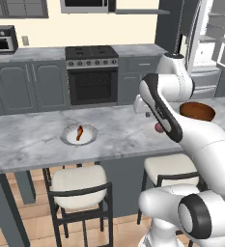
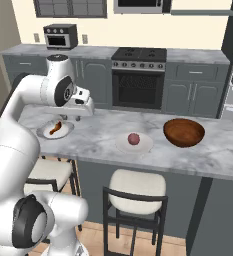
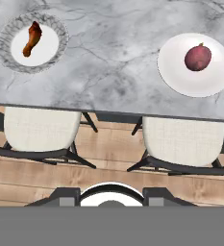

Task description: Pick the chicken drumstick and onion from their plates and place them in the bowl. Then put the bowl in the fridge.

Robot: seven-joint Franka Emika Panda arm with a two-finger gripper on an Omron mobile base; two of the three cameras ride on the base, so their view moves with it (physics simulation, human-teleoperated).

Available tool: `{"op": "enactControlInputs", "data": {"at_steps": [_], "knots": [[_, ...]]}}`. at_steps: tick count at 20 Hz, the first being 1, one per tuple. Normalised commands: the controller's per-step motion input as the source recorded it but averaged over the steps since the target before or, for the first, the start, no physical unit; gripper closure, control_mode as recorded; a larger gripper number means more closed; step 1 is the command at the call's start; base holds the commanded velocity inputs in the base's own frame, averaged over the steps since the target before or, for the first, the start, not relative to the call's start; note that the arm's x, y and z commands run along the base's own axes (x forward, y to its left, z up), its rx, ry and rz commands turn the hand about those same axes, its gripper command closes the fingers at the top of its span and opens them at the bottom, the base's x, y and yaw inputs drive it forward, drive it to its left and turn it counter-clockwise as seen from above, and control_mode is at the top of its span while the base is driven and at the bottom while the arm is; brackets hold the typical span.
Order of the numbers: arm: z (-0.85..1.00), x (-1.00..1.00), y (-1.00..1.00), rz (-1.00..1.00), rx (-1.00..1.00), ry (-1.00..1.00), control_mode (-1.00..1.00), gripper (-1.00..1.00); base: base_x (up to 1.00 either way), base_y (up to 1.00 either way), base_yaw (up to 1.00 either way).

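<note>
The chicken drumstick (image 3: pixel 31 38) lies on the grey-rimmed plate (image 3: pixel 7 50) at the left of the marble island, also seen as drumstick (image 1: pixel 79 133) and drumstick (image 2: pixel 55 128). The reddish-purple onion (image 3: pixel 198 56) rests on the pale plate (image 3: pixel 180 81); onion (image 2: pixel 133 138) sits mid-counter, and onion (image 1: pixel 158 128) is half hidden by my arm. The glossy brown bowl (image 2: pixel 184 132) stands empty to the right of the onion. My gripper (image 2: pixel 76 118) hovers well above the counter's near edge between the two plates, fingers apart with nothing held. The fridge (image 1: pixel 208 43) stands open at the back right.
Two cushioned stools (image 3: pixel 41 129) (image 3: pixel 183 141) stand under the island's near edge. A stove with oven (image 1: pixel 91 77) and grey cabinets (image 1: pixel 17 87) line the back wall. A small toaster oven (image 2: pixel 60 36) sits on the back counter.
</note>
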Motion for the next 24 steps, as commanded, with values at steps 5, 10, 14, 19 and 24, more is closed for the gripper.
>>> {"op": "enactControlInputs", "data": {"at_steps": [5,10,14,19,24], "knots": [[-0.03,0.0,-0.04,0.0,0.0,0.0,-1.0,-1.0,0.0,0.0,0.0],[-0.22,-0.01,-0.43,-0.04,0.01,0.0,-1.0,-1.0,0.0,0.0,0.0],[-0.27,0.02,-0.6,-0.12,0.07,-0.03,-1.0,-1.0,0.0,0.0,0.0],[-0.29,0.14,-0.43,-0.4,0.0,-0.09,-1.0,-1.0,0.0,0.0,0.0],[-0.34,0.16,-0.33,-0.55,0.0,-0.03,-1.0,-1.0,0.0,0.0,0.0]]}}
